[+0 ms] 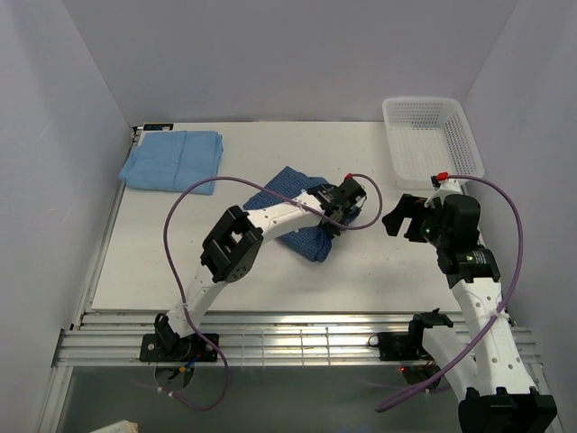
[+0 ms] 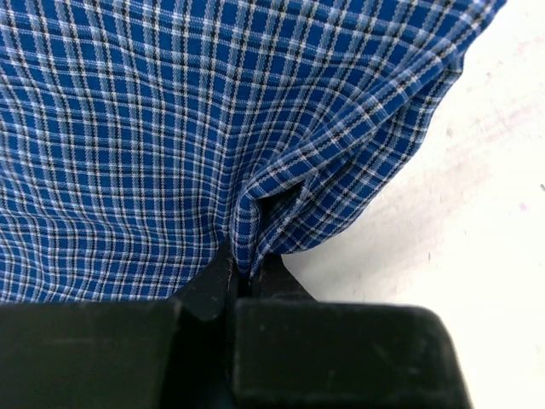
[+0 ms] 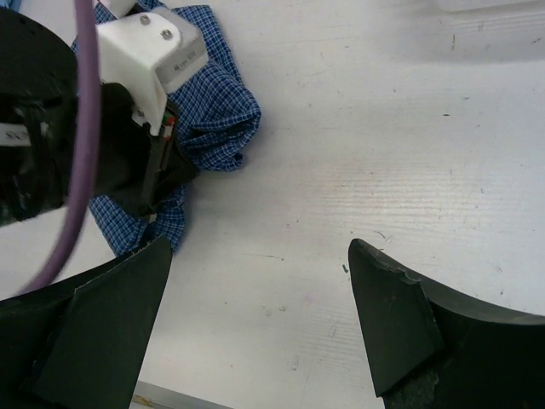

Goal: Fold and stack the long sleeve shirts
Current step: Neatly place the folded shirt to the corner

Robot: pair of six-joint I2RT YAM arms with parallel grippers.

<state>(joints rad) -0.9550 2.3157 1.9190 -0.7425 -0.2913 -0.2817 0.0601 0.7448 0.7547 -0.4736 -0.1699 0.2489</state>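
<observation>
— How far along is the task?

— By my judgement you are about half way. The light blue shirt [image 1: 171, 161] lies folded flat at the far left corner of the table [image 1: 379, 271], and this one looks finished. The dark blue check shirt [image 1: 311, 239] is in the middle of the table, well apart from it. It is only a crumpled, partly folded bundle, not a neat one yet.

— And the claws?

— Your left gripper [image 2: 243, 281] is closed tight on a pinch of the check cloth near the shirt's right edge. In the left wrist view the fabric gathers into a ridge that runs down between the two fingers. Your right gripper [image 3: 260, 315] stands wide open and holds nothing. It hangs over the table just to the right of the check shirt and does not touch it.

— What is left to do?

— As I see it, you must finish folding the check shirt and flatten it. Then you carry it to the far left and put it on top of the light blue one, because no stack exists yet. I see no shirt in the white basket [image 1: 431, 144] at the far right, so probably there is nothing more to fetch.

— Any risk?

— The pinch is small, and I cannot tell how many layers it takes. If you lift, the bundle may open.
</observation>
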